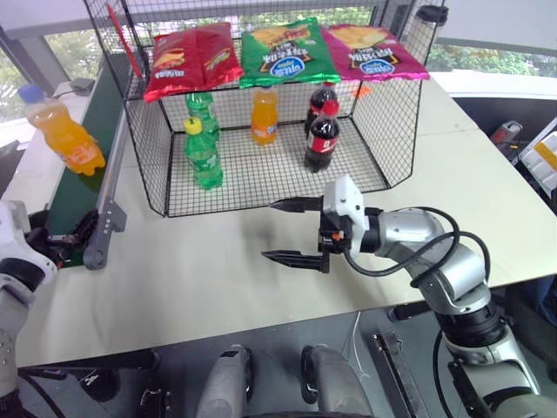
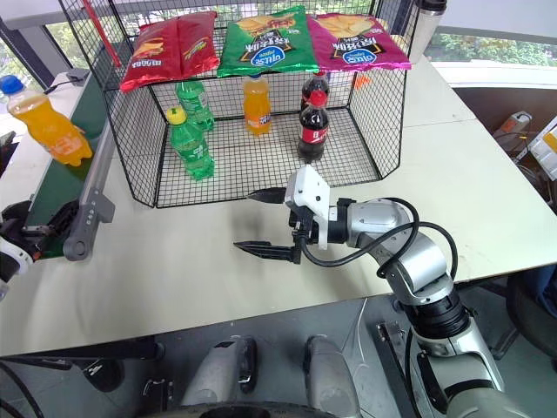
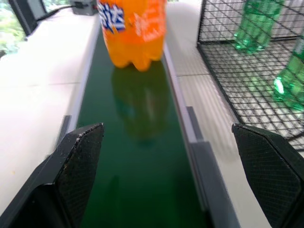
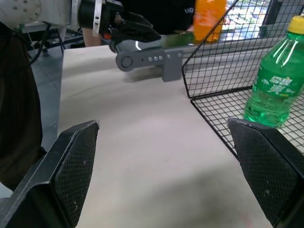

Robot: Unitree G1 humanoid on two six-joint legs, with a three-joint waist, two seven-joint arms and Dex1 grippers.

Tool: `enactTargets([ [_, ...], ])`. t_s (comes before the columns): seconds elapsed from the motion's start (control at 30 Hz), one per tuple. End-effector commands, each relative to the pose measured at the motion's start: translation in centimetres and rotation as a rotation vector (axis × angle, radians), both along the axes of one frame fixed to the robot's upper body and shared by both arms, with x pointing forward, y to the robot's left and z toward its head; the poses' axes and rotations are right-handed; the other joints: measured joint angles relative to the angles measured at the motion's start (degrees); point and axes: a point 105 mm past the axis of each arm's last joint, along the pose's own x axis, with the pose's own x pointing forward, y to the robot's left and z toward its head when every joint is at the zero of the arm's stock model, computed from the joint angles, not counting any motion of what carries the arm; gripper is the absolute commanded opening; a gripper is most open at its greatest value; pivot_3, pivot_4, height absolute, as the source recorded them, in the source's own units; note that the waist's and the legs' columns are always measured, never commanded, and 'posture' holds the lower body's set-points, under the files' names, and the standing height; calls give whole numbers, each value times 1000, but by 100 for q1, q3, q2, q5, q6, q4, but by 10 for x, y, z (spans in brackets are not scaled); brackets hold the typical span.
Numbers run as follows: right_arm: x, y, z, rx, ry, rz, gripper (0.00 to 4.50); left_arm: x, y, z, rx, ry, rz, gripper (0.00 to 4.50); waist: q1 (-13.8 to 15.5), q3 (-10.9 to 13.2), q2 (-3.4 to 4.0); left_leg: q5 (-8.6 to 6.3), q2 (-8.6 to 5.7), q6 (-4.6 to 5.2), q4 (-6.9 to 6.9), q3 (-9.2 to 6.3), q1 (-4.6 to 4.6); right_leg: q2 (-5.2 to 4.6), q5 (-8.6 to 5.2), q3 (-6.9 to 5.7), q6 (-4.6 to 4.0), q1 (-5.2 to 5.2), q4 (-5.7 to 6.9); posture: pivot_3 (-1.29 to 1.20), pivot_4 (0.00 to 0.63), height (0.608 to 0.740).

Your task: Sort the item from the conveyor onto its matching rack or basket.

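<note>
Here the orange soda bottle with the blue cap (image 1: 63,131) stands upright on the dark green conveyor belt (image 2: 54,187), toward its far left stretch, well short of the belt's near end. It has not been picked up, so the sort has yet to begin in earnest.

The left gripper (image 3: 171,175) sits low at the near end of the conveyor with its two black fingers spread wide to either side of the belt and nothing between them. It looks straight up the belt at the bottle, which seems the point of the pose: spread jaws waiting in line with the item, ready to take it around the body.

The right gripper (image 1: 291,231) hovers over the bare table (image 1: 218,279) just in front of the black wire-mesh basket (image 1: 144,144), pointing left, its fingers also fully parted and empty. Parked there it keeps out of the left arm's path; whether it is meant to receive the bottle afterward I cannot tell.

Inside the basket, bottles are grouped by kind: two green soda bottles (image 1: 202,157) on the left, an orange soda bottle with an orange cap (image 1: 265,113) in the middle, two cola bottles (image 1: 322,135) on the right. Chip bags (image 1: 283,52) lie flat on the mesh tier above. The orange drink in the middle marks the likely spot for the blue-capped bottle, which must be lifted over the conveyor's grey frame (image 1: 111,209) and in through the basket's near opening.
</note>
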Motion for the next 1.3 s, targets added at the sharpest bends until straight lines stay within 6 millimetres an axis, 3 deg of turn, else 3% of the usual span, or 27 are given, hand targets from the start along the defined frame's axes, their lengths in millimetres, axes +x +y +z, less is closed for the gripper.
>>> enactTargets([
  [0.03, -1, 0, 4, 6, -32, 2, 4471, -4, 13, 14, 56, -47, 59, 4500, 0, 0, 0, 0, 0, 0, 1, 1, 0, 0, 0, 0, 0, 0, 0, 0, 150, 739],
  [0.4, 1, -1, 3, 6, -30, -16, 4471, 4, 13, 7, 53, -50, 67, 4500, 9, 0, -1, 0, 0, 0, 4, 1, 0, -1, 1, 0, -2, 3, 0, 0, 150, 739],
  [0.7, 3, -3, 3, 5, -30, -29, 4471, 13, -8, -10, 18, -8, -42, 4500, 7, -1, -1, 0, 0, 0, 5, 1, 1, -1, 2, -1, 0, 3, 1, 0, 150, 739],
  [0.8, 4, -4, 4, 5, -31, -35, 4500, 11, -14, -12, -25, -11, -88, 3259, 30, -1, 1, 1, -1, 0, 5, 1, 1, -1, 2, -1, -1, 4, 2, 0, 150, 739],
  [0.83, 4, -4, 4, 5, -31, -36, 4500, 11, -14, -10, -29, -22, -89, 2999, 46, -2, 1, 0, -1, 0, 6, 1, 1, -1, 2, -1, -1, 5, 2, 0, 150, 739],
  [1.13, 4, -4, 4, 2, -29, -35, 4500, 10, -8, 23, -45, -140, -114, 2992, 123, -2, -1, 1, -2, 0, 14, 1, 1, -2, 3, -2, -2, 7, 2, 0, 150, 739],
  [1.3, 4, -4, 4, 1, -30, -30, 4500, 16, -15, 45, -6, -178, -182, 2992, 125, -3, -2, 1, -2, 1, 16, 2, 0, -1, 3, -3, -2, 8, 2, 0, 150, 739],
])
